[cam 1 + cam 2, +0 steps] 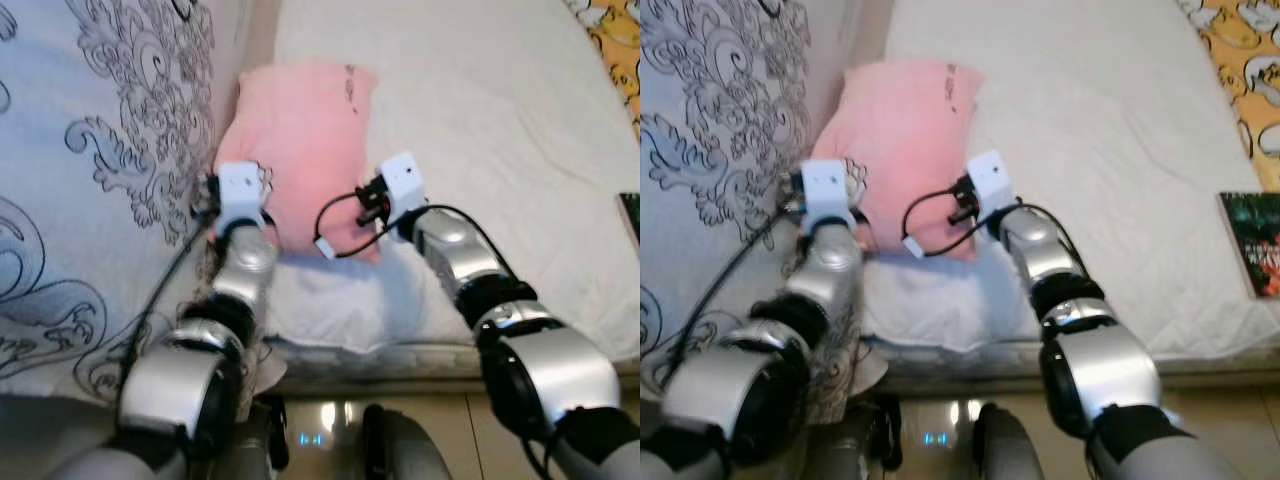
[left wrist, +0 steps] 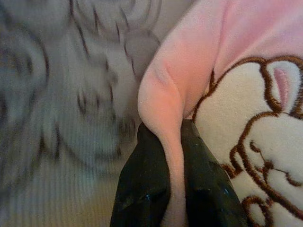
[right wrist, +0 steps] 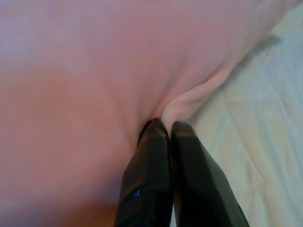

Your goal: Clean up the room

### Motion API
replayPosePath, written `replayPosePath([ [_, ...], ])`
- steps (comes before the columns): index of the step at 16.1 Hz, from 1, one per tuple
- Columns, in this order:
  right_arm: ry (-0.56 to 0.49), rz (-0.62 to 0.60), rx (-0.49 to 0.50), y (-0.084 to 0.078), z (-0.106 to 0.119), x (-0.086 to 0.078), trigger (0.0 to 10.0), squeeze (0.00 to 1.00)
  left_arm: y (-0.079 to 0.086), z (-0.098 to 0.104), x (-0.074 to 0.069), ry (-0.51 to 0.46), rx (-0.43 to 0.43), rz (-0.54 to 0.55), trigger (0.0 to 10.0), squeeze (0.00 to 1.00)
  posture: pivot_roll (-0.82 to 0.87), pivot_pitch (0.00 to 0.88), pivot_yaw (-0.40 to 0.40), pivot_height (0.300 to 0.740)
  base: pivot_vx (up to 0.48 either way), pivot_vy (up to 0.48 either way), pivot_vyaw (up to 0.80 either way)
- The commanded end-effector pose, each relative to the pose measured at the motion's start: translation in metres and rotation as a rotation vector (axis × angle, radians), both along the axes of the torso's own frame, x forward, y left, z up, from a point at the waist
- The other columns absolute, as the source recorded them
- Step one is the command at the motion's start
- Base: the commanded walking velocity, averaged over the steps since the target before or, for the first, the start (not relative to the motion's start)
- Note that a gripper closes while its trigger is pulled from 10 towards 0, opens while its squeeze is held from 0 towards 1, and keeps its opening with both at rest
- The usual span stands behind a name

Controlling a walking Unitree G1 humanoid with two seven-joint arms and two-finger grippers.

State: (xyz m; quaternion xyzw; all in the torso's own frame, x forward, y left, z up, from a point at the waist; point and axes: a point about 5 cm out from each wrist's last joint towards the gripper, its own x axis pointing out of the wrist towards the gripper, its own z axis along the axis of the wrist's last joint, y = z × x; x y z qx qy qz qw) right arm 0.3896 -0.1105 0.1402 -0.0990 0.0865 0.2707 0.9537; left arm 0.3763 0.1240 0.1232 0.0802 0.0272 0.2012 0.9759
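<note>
A pink pillow (image 1: 300,130) lies on the white bed sheet (image 1: 480,120), against the patterned blanket (image 1: 90,150) on the left. Its upper side carries an embroidered cream animal (image 2: 255,132). My left gripper (image 2: 174,142) is shut on the pillow's left edge, a fold of pink fabric pinched between its black fingers (image 2: 142,179). My right gripper (image 3: 163,124) is shut on the pillow's near right corner, a small pink fold (image 3: 189,101) caught at its fingertips. Both wrists (image 1: 240,190) (image 1: 400,190) sit at the pillow's near side.
A dark book (image 1: 1252,245) lies on the sheet at the right. A yellow patterned cover (image 1: 1240,60) shows at the far right corner. The bed's front edge (image 1: 400,355) runs just before me, with shiny floor (image 1: 330,420) below.
</note>
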Motion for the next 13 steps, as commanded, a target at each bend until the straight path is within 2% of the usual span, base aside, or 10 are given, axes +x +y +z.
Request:
replayPosePath([
  [1,0.025,0.005,-0.067,-0.016,-0.008,-0.002,0.0,0.00,0.003,-0.016,-0.009,0.041,-0.024,0.061,10.0,0.00,-0.15,0.361,-0.005,0.740,0.000,0.000,0.00],
  [2,0.030,-0.005,-0.088,-0.023,-0.008,-0.002,0.0,0.00,-0.005,-0.019,-0.011,0.052,-0.025,0.039,10.0,0.00,-0.15,0.359,-0.009,0.740,0.000,0.000,0.00],
  [4,0.030,0.010,-0.120,-0.027,-0.009,-0.003,0.0,0.00,-0.017,-0.014,-0.010,0.033,-0.008,0.006,10.0,0.00,-0.15,0.351,-0.008,0.740,0.000,0.000,0.00],
  [6,0.031,0.006,-0.126,-0.024,-0.011,-0.003,0.0,0.00,-0.014,-0.006,-0.005,0.010,0.065,-0.008,10.0,0.00,-0.15,0.341,-0.008,0.740,0.000,0.000,0.00],
  [7,0.040,0.007,-0.121,-0.021,-0.014,-0.004,0.0,0.00,-0.011,-0.004,-0.004,0.007,0.085,-0.011,10.0,0.22,-0.16,0.338,-0.007,0.740,0.000,0.000,0.00],
  [8,0.065,-0.027,-0.083,-0.019,-0.018,-0.005,0.0,0.00,-0.007,0.000,-0.002,-0.011,0.101,-0.020,10.0,1.00,-0.16,0.336,-0.007,0.740,0.000,0.000,0.00],
  [9,0.087,-0.074,-0.069,-0.021,-0.021,-0.006,0.0,1.00,-0.006,0.003,0.000,-0.020,0.111,-0.028,10.0,1.00,-0.15,0.333,-0.010,0.740,0.000,0.000,0.00],
  [10,0.113,-0.114,-0.115,-0.027,-0.031,-0.009,3.8,1.00,-0.008,0.006,0.001,-0.037,0.122,-0.039,10.0,1.00,-0.15,0.332,-0.013,0.740,0.000,0.000,0.00],
  [11,0.122,-0.131,-0.138,-0.031,-0.038,-0.012,10.0,1.00,-0.012,0.006,-0.001,-0.044,0.089,-0.041,10.0,1.00,-0.15,0.331,-0.017,0.740,0.000,0.000,0.00],
  [13,0.069,-0.166,-0.125,-0.041,-0.032,-0.011,10.0,1.00,-0.025,0.006,-0.014,-0.087,-0.042,-0.026,10.0,1.00,-0.15,0.331,-0.022,0.740,0.000,0.000,0.00],
])
